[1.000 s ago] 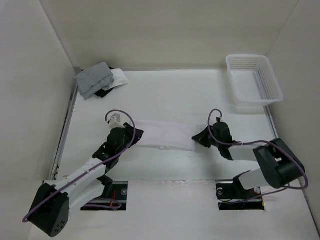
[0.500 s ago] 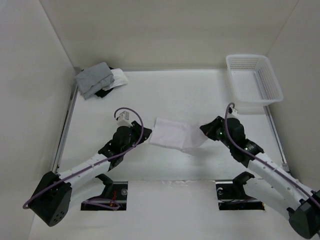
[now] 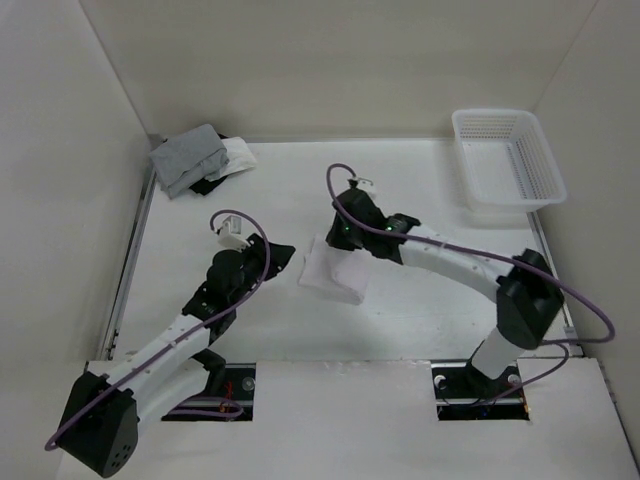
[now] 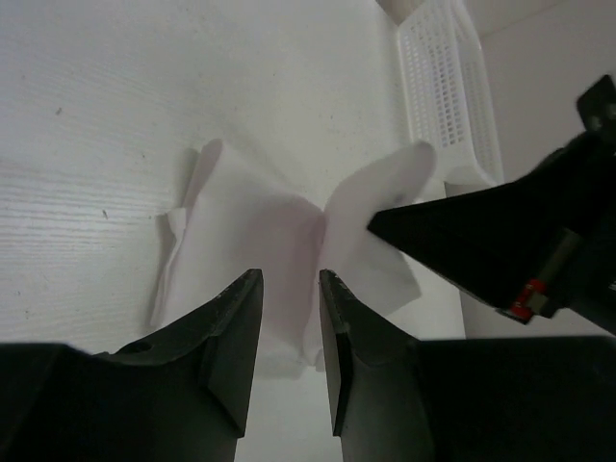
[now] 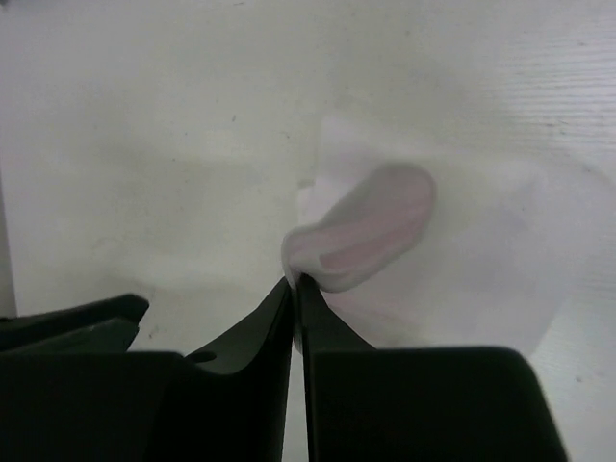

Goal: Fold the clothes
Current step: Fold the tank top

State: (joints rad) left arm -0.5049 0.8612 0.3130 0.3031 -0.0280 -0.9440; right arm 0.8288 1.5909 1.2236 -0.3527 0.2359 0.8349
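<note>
Your R fingers (image 5: 258,332) nearly closed, pinch flap of white garment (image 3: 335,278) above its L half. L fingers (image 4: 231,337) part-open, empty; garment just ahead, R arm nearer.

1. The clothes (image 3: 335,272), a long strip stretched between both arms a second ago, now lie doubled into a short pad.
2. The right end effector (image 3: 342,240) has swung far left, carrying its pinched end over.
3. The left end effector (image 3: 281,254) has let go, jaws apart.
</note>
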